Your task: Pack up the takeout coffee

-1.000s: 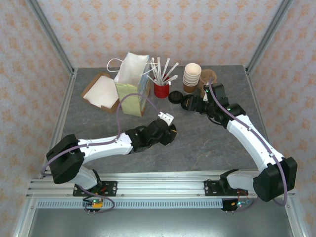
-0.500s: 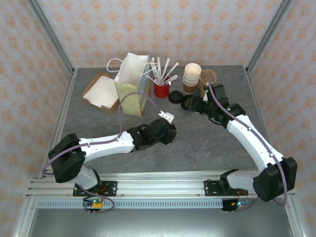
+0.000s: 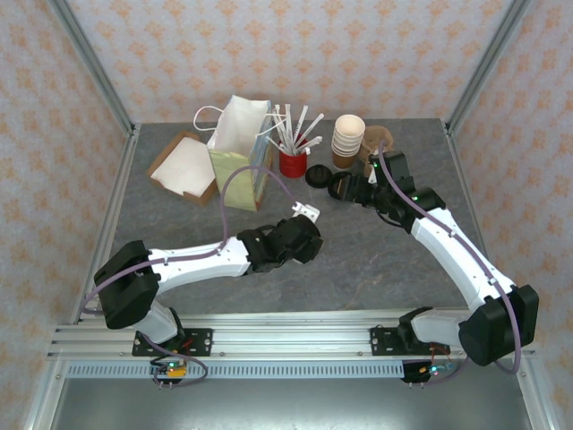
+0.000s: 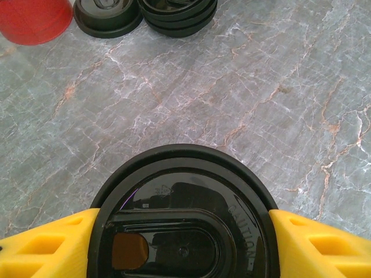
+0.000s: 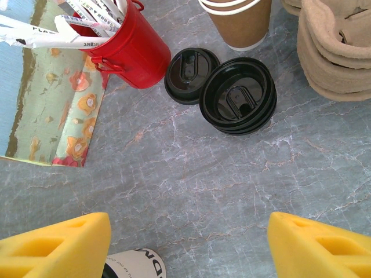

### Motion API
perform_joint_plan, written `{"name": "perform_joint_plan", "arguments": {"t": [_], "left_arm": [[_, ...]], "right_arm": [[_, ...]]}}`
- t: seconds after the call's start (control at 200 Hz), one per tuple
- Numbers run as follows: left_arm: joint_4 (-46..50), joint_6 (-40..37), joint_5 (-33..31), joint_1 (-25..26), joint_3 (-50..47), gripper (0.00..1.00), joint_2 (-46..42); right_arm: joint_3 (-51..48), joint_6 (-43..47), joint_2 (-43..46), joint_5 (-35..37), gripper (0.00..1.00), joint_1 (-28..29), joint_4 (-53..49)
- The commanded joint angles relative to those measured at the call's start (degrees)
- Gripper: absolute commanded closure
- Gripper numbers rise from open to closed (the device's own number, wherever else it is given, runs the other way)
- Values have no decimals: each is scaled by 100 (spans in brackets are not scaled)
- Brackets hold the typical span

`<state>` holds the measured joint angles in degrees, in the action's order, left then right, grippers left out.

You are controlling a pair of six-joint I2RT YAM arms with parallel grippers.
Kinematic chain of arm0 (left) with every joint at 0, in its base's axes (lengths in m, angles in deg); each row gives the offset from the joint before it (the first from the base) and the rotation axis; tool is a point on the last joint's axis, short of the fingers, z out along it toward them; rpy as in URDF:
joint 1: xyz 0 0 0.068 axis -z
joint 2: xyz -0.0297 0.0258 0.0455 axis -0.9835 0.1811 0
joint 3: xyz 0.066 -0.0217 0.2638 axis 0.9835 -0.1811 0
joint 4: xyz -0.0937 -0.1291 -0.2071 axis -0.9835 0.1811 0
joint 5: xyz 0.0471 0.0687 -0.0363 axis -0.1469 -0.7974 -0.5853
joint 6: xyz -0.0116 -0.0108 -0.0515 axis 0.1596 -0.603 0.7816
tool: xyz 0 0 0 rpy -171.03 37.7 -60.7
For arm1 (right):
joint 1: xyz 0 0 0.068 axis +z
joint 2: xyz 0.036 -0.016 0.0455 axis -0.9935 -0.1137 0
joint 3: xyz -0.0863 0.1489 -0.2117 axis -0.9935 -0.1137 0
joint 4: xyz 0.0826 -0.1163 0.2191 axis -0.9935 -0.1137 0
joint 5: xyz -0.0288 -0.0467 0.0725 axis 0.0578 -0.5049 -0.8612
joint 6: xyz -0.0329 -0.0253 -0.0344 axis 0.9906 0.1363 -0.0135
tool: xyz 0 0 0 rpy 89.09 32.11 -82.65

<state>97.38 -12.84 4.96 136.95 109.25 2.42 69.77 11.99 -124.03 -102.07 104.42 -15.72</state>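
My left claw (image 4: 184,246) clamps the takeout coffee (image 4: 185,185), black lid up. My right claw (image 5: 188,240) hangs wide open over the desk (image 5: 232,174) near stacked black lids (image 5: 239,95).

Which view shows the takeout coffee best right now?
Left wrist: the takeout coffee sits close up and sharp between the yellow fingers. Top external shows it small, mostly hidden under the left gripper.
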Motion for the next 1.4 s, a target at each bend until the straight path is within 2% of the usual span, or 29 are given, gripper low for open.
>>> {"name": "perform_joint_plan", "arguments": {"t": [0.0, 0.275, 0.505, 0.766, 1.031, 1.396], "left_arm": [[2232, 30, 318, 55, -483, 54, 634], [2515, 1, 227, 49, -522, 53, 572], [2050, 246, 356, -90, -1010, 53, 489], [1705, 250, 561, -151, -1032, 53, 406], [1823, 206, 136, -8, -950, 53, 365], [2225, 127, -58, 2, -12, 38, 16]], "right_arm": [[18, -28, -4, -30, 28, -34, -62], [28, -64, -12, -91, 28, -34, -53], [19, -97, -35, -137, 28, -34, -35], [116, -97, -43, -197, 28, -30, -92], [167, -69, -12, -205, 28, -30, -141], [273, -69, 6, -266, 28, -33, -171]]}}
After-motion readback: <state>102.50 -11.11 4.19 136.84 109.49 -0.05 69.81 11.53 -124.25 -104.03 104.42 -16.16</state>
